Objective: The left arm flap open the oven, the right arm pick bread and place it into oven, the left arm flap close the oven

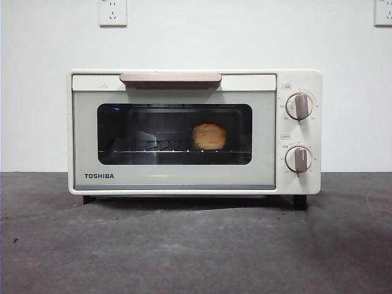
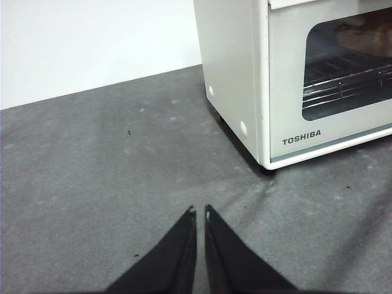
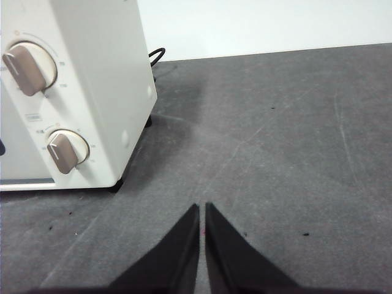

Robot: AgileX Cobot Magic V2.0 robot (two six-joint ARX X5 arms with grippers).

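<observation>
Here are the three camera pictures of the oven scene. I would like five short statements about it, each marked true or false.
1. The door of the cream-white boxy TOSHIBA toaster oven is shut. True.
2. The lumpy golden-orange bread loaf lies on the grey table in front of the oven. False: it sits inside, on the rack.
3. The left end effector holds the beige bar handle. False: it is apart, holding nothing.
4. The right end effector is shut and holds nothing. True.
5. The oven has two grey knobs. True.
</observation>
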